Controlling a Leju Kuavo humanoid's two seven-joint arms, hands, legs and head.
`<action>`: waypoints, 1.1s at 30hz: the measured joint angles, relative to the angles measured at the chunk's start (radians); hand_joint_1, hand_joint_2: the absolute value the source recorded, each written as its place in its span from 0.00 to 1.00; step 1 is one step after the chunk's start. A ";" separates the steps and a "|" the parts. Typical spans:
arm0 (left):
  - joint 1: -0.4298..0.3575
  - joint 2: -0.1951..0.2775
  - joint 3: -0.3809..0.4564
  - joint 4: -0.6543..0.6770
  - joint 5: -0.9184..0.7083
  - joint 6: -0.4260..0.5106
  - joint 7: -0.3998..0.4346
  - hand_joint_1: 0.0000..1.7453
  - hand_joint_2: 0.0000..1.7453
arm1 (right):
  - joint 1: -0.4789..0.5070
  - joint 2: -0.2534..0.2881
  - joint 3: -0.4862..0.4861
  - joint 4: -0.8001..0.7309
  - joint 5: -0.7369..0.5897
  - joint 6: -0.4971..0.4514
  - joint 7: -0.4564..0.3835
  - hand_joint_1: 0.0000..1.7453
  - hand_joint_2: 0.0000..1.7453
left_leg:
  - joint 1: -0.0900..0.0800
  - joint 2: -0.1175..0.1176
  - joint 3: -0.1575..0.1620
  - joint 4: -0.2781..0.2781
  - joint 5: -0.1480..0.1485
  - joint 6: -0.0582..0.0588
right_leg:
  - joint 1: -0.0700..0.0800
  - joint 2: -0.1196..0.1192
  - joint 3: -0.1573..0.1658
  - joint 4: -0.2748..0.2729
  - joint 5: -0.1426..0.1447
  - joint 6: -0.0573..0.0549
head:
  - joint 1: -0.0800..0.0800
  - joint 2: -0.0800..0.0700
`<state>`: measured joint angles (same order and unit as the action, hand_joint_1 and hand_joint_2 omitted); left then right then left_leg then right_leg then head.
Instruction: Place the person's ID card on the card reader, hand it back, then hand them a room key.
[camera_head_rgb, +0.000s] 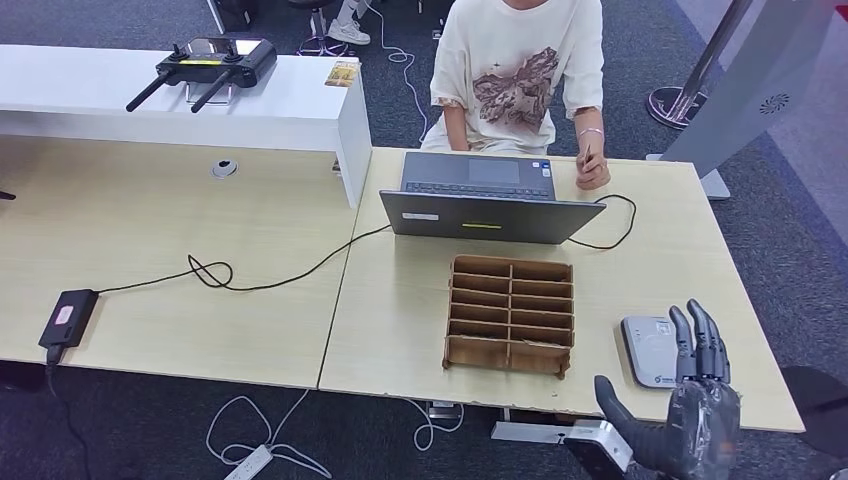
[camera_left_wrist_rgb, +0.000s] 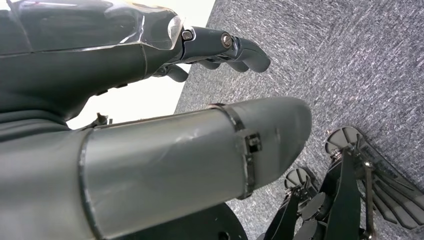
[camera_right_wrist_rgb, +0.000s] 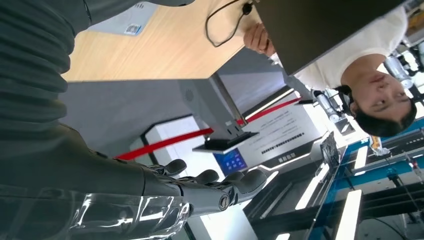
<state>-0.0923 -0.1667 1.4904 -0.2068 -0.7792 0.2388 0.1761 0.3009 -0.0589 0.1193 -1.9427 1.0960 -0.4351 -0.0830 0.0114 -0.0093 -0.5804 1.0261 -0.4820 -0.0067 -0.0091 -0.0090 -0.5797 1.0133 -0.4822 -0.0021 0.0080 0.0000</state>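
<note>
The grey-white card reader (camera_head_rgb: 650, 350) lies flat near the table's front right edge, and its corner (camera_right_wrist_rgb: 125, 20) appears in the right wrist view. My right hand (camera_head_rgb: 697, 385) hovers just to its right at the table edge, fingers (camera_right_wrist_rgb: 215, 187) stretched out, thumb apart, holding nothing. My left hand (camera_left_wrist_rgb: 220, 47) hangs over the carpet with its fingers loosely extended and nothing in them. The person (camera_head_rgb: 520, 70) sits behind the laptop. Their hand (camera_head_rgb: 592, 172) rests on the far right of the table and holds a small thin thing that I cannot make out.
A wooden tray (camera_head_rgb: 510, 313) of several slots stands mid-table, left of the reader. An open laptop (camera_head_rgb: 490, 200) sits behind it, with a black cable (camera_head_rgb: 620, 225) looping to its right. A power brick (camera_head_rgb: 68, 318) and cord lie on the left table. A white counter (camera_head_rgb: 180, 95) carries a controller.
</note>
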 joint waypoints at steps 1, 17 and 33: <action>0.000 0.000 0.000 0.000 0.000 0.000 0.000 0.00 0.00 | -0.002 0.006 0.005 0.003 0.058 0.000 0.023 0.00 1.00 | 0.000 0.000 0.000 0.000 0.000 0.000 | 0.000 0.000 0.000 0.000 0.000 0.000 | 0.000 0.000; 0.000 -0.004 0.000 0.000 0.004 -0.008 0.001 0.00 0.00 | -0.070 0.040 0.107 0.080 0.442 0.106 0.260 0.00 1.00 | 0.000 0.000 0.000 0.000 0.000 0.000 | 0.000 0.000 0.000 0.000 0.000 0.000 | 0.000 0.000; 0.000 -0.004 -0.001 0.000 0.001 -0.010 0.001 0.00 0.00 | -0.143 0.008 0.168 0.159 0.443 0.169 0.385 0.00 1.00 | 0.000 0.000 0.000 0.000 0.000 0.000 | 0.000 0.000 0.000 0.000 0.000 0.000 | 0.000 0.000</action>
<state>-0.0928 -0.1702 1.4897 -0.2068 -0.7782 0.2287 0.1770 0.1581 -0.0508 0.2872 -1.7833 1.5389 -0.2657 0.3022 0.0113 -0.0091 -0.5803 1.0261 -0.4818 -0.0069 -0.0091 -0.0090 -0.5797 1.0134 -0.4820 -0.0022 0.0080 0.0000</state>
